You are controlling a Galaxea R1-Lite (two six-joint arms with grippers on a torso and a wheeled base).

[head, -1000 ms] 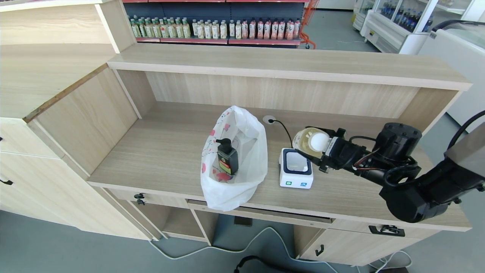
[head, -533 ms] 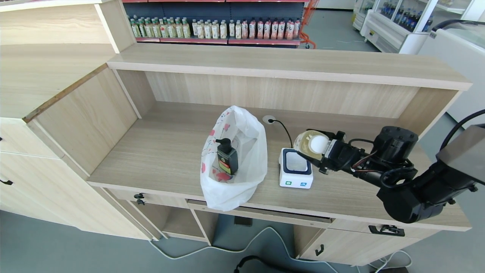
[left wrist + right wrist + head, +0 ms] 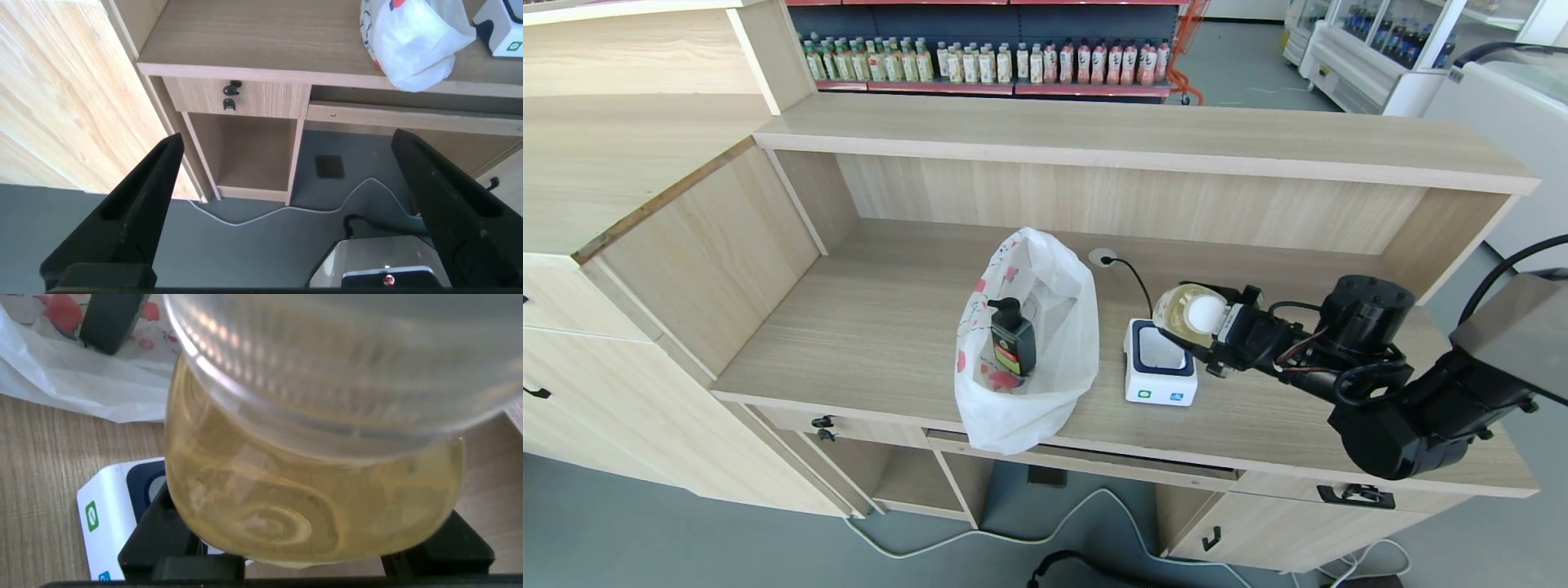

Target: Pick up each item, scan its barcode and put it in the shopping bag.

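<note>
Right end effector [image 3: 1199, 317] is clenched on the clear bottle [image 3: 1186, 310], with one finger on each side of the body. The bottle holds yellowish liquid, and its round white end faces the head camera. It sits at the far right corner of the scanner [image 3: 1161, 364], overlapping that edge in the head view. Can't tell whether bottle and scanner touch.

In the right wrist view the bottle [image 3: 315, 457] is right in front of the lens, with the end effector [image 3: 315, 543] gripping it low down. The scanner [image 3: 110, 514] is beyond it, and the bag's plastic [image 3: 73, 371] is farther off on the bench [image 3: 57, 449].

The scanner is a white box with a dark window facing up and two small icons on its front face. A black cable [image 3: 1134, 278] runs from it to a round port in the bench [image 3: 882, 327] behind it.

The shopping bag [image 3: 1045, 384] stands just left of the scanner, white plastic with red print and its mouth open. A dark pump bottle [image 3: 1013, 339] stands upright inside it.

Left end effector [image 3: 298, 204] is released, fingers [image 3: 155, 204] spread wide. It hangs off the bench over the grey floor, facing the cabinet below the bench front. The bag [image 3: 413, 41] and a scanner corner [image 3: 505, 28] are visible up on the bench edge. A drawer lock [image 3: 233, 94] sits in the cabinet front.

A shelf of drink bottles [image 3: 988, 61] runs along the back of the room.
</note>
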